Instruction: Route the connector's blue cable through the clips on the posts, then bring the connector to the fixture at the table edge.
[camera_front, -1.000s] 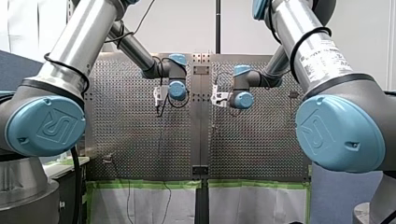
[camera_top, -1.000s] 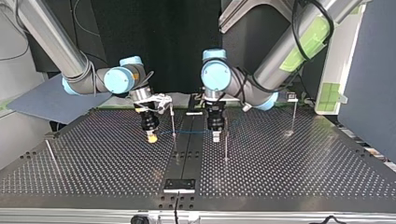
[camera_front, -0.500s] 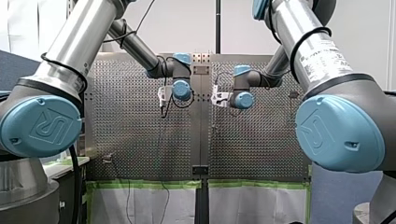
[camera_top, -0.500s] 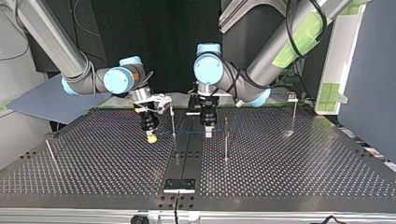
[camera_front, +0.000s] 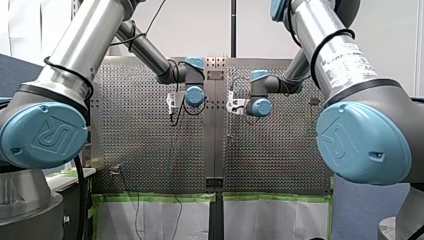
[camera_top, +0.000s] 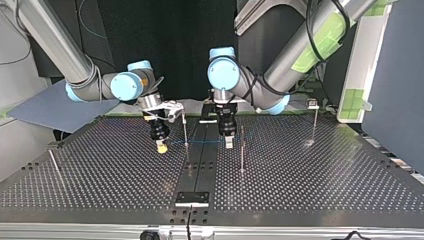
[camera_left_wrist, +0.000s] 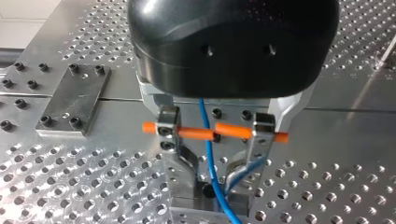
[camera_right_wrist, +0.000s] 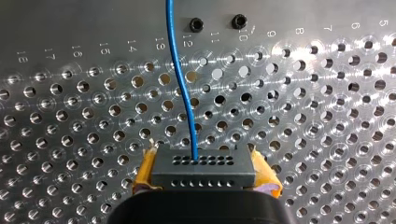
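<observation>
Two grips share the blue cable (camera_left_wrist: 208, 140): my right gripper (camera_right_wrist: 204, 176) clamps the connector (camera_right_wrist: 203, 165) between yellow pads (camera_right_wrist: 145, 170) just beside the middle post (camera_top: 185, 129), while my left gripper (camera_left_wrist: 212, 189) has its metal fingers (camera_left_wrist: 180, 172) closed around the cable on that post's other side. I would keep the span taut and level, raising both ends together toward the post's top so nothing kinks.

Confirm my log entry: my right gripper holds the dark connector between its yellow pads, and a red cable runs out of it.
Wrong in one respect: the cable is blue, not red, as the right wrist view shows. My right gripper does hold the dark connector between its yellow pads.
</observation>
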